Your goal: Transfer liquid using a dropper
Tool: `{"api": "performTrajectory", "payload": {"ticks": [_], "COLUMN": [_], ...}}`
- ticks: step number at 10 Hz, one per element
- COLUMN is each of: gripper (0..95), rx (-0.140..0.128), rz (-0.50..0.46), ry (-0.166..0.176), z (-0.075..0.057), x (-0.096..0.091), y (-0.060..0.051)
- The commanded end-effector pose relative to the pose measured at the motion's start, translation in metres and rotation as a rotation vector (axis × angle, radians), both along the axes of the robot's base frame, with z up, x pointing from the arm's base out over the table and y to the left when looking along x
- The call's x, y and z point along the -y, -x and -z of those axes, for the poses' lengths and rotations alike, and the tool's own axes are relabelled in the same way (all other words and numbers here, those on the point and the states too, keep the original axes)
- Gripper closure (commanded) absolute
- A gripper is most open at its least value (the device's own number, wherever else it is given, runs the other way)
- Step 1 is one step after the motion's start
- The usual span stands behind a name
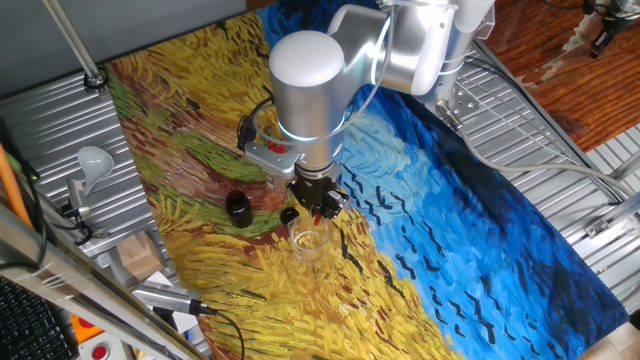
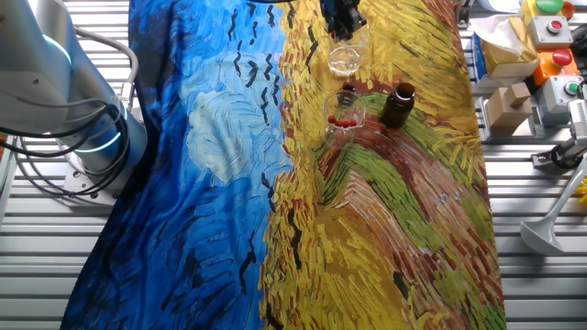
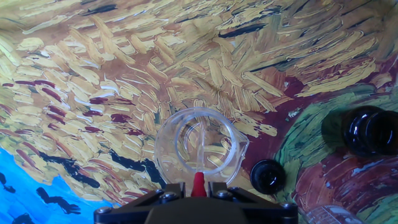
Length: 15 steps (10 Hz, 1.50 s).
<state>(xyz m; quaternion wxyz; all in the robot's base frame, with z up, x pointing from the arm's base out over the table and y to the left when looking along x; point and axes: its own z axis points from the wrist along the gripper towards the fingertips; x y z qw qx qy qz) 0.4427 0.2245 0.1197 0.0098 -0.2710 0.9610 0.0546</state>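
Note:
My gripper (image 1: 318, 207) is shut on the red bulb of a dropper (image 3: 198, 181) and holds it upright, tip down. The clear pipette tube (image 3: 204, 148) reaches into an empty-looking clear glass beaker (image 3: 198, 146), which stands right below the gripper (image 3: 198, 190). The beaker also shows in one fixed view (image 1: 310, 241) and in the other fixed view (image 2: 344, 60). A second clear beaker (image 2: 344, 115) holding several small red balls stands nearby. A dark bottle (image 3: 367, 130) stands open, with its small black cap (image 3: 268, 176) lying next to the beaker.
The painted cloth (image 1: 450, 230) covers the table. Beside it are wooden blocks (image 2: 509, 103), a button box (image 2: 553, 41) and a white scoop-like object (image 1: 93, 160). The arm's base (image 2: 55, 101) stands at the cloth's blue side.

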Motion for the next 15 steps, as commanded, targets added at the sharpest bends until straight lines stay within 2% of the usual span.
{"api": "performTrajectory", "payload": {"ticks": [1,15], "gripper": [95.0,95.0], "rx": [0.002,0.005], "rz": [-0.008,-0.012], "ry": [0.002,0.003], "z": [-0.0001,-0.0001], "x": [0.0003,0.0003], "y": [-0.0001,-0.0002]}}
